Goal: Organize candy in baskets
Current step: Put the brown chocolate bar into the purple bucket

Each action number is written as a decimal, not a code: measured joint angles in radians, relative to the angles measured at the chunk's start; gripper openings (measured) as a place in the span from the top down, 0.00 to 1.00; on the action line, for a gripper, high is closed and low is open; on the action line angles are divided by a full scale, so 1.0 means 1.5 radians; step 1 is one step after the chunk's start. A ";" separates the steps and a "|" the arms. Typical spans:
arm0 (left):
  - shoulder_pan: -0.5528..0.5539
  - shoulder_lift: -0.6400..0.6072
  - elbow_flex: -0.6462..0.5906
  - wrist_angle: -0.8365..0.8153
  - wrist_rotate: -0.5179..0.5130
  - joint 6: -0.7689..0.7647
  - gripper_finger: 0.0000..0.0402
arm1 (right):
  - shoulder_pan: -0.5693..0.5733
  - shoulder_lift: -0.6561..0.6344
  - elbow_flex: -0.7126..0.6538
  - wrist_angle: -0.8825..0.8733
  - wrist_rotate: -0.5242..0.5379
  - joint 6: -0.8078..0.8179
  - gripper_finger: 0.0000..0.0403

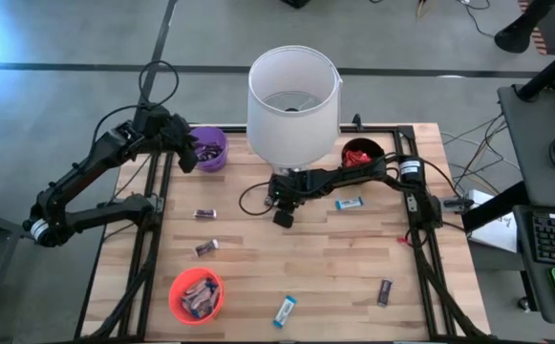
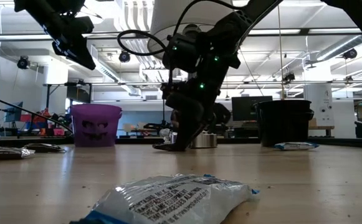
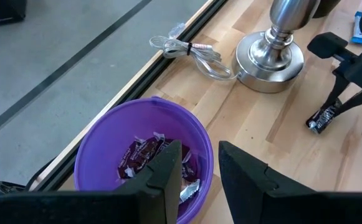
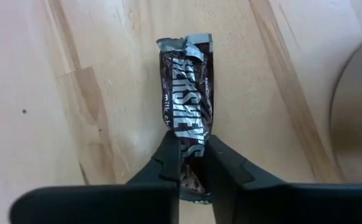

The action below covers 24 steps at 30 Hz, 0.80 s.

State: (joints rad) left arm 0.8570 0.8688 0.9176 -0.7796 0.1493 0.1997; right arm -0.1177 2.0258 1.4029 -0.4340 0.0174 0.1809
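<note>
A dark brown candy bar [image 4: 187, 112] lies on the wooden table just in front of the lamp's metal base [image 3: 270, 53], with my right gripper [image 1: 283, 218] shut on it. My left gripper [image 3: 199, 152] hangs open and empty above the purple basket [image 1: 210, 149], which holds dark-wrapped candy. More candy lies loose on the table: dark bars [image 1: 205, 214] [image 1: 206, 247] [image 1: 384, 291] and blue-and-white ones [image 1: 350, 204] [image 1: 285, 311]. The orange-red basket [image 1: 197, 295] holds several bars. The black basket [image 1: 361, 153] holds red ones. My right gripper pinches the dark brown bar by its two long sides, at the end nearer the gripper [image 4: 192, 146], between its two fingers [image 4: 168, 155]. The fingers slant down from above. The rest of the bar stretches away from them, and its far crimped end [image 4: 184, 45] rests on the table.
A big white lampshade [image 1: 293, 100] on a metal base stands at the table's far middle, right behind my right gripper. A coiled cable [image 3: 190, 50] lies by the far edge. A blue-and-white bar [image 2: 168, 199] lies close before the low camera.
</note>
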 joint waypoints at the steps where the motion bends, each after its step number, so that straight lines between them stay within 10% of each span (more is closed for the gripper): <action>1: 0.000 0.000 0.000 0.000 0.000 0.000 0.78 | 0.000 0.000 0.001 -0.001 0.000 0.003 0.94; 9: 0.000 0.000 0.002 -0.001 0.009 0.001 0.78 | 0.010 0.001 0.044 -0.044 -0.019 0.021 0.96; 24: 0.000 -0.002 0.034 -0.042 0.286 0.037 0.81 | 0.086 -0.025 0.224 -0.076 0.011 0.054 0.97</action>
State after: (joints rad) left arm 0.8566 0.8654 0.9680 -0.8425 0.5790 0.2558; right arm 0.0106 1.9881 1.7392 -0.5485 0.0339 0.2624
